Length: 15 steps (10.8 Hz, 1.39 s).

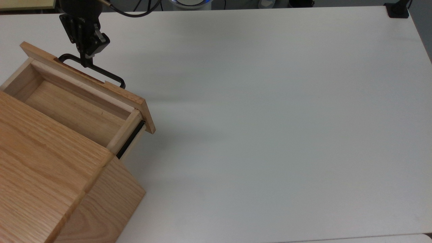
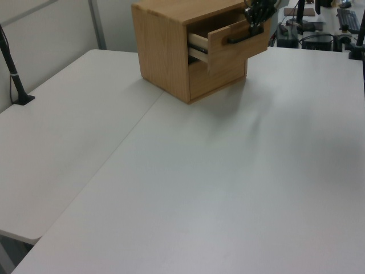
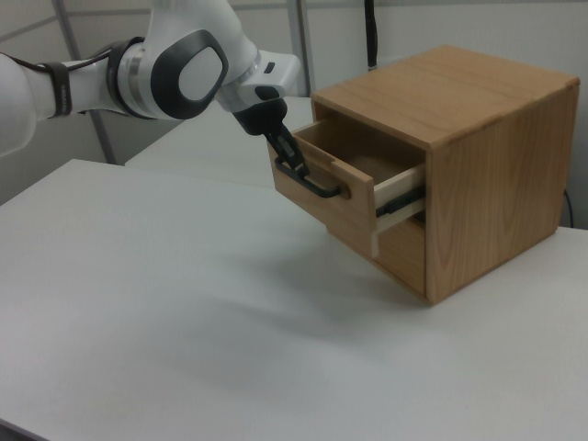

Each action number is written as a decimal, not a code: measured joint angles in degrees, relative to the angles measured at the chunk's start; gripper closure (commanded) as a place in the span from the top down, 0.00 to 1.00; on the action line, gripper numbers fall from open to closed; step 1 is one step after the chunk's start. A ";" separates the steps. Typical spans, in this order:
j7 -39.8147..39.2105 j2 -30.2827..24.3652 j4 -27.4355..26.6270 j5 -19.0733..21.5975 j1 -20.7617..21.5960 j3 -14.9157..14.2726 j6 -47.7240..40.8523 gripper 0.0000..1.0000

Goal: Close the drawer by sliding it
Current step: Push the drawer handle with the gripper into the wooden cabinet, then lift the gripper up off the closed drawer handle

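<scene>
the light pine wooden drawer (image 1: 81, 108) with its flat wooden front panel sits partly pulled out of the upper opening of the larger oak cabinet (image 1: 44, 182), which stands at the top view's left edge on the white table (image 1: 270, 135). the tray's bare wooden floor is open to view between the front panel and the cabinet's top board, and a black side rail (image 1: 131, 139) shows along the drawer's side at the top view's right. in the right view the drawer (image 3: 344, 188) juts toward the right view's left from the cabinet (image 3: 478, 156), with the rail (image 3: 400, 200) showing between the front panel and the cabinet's side. the long black metal bar handle (image 1: 91, 69) runs along the outer face of the front panel. the arm's black two-finger gripper (image 1: 86, 57) comes down onto the handle near its end at the top view's left, touching the bar; its fingers look shut together against the bar, pushing it. in the right view the white arm (image 3: 165, 73) reaches in from the right view's left, with the gripper (image 3: 292, 161) at the handle (image 3: 312, 179). in the left view the gripper (image 2: 255, 17) meets the handle (image 2: 245, 35) at the front of the drawer (image 2: 228, 41).
</scene>
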 measured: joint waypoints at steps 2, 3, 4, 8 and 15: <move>3.58 1.96 2.02 -2.32 0.19 0.00 0.67 0.00; 5.19 3.25 3.28 -3.47 0.21 0.00 1.50 0.00; 6.07 4.36 4.35 -4.08 0.18 -0.08 2.34 0.00; 6.93 10.08 11.34 -4.22 -0.27 -0.59 2.89 0.00; 7.03 15.61 16.11 -4.21 -1.62 -0.69 10.20 0.00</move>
